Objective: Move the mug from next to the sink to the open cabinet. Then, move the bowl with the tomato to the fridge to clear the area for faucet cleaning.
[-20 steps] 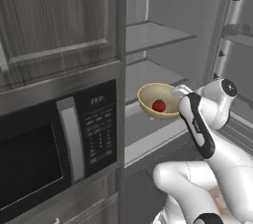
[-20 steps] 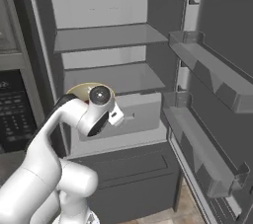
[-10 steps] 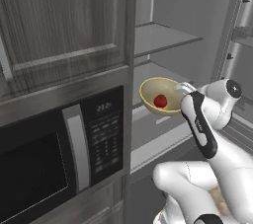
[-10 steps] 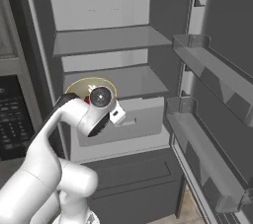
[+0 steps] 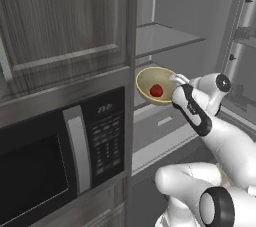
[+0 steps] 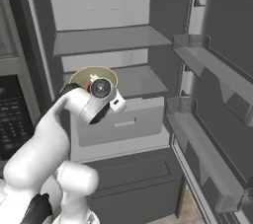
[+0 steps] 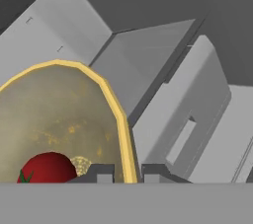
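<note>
Compared with a second ago, your base has stayed where it was, so the whole scene has kept its place while the arm has shifted the bowl a little. Starting at the left of the left base view, you pass the wood-grain cabinet (image 5: pixel 65 21) and the microwave (image 5: pixel 60 151) below it, then reach the pale yellow bowl (image 5: pixel 156 86) held in the air just in front of the open fridge, with the tomato (image 5: pixel 156 90) resting inside it. Your gripper (image 7: pixel 127 173) is pinched narrow on the bowl's rim, one fingertip inside and one outside, as the hand view shows. To the right stand the fridge's bare shelves (image 6: pixel 111 40), the drawer (image 6: pixel 123 122) under them, and the open door with its bins (image 6: pixel 207 65). Neither mug nor sink is in sight here, so you cannot check that first half. By the look of it you are late in the second half: the bowl is carried but not yet set down, and placing and letting go remain.
</note>
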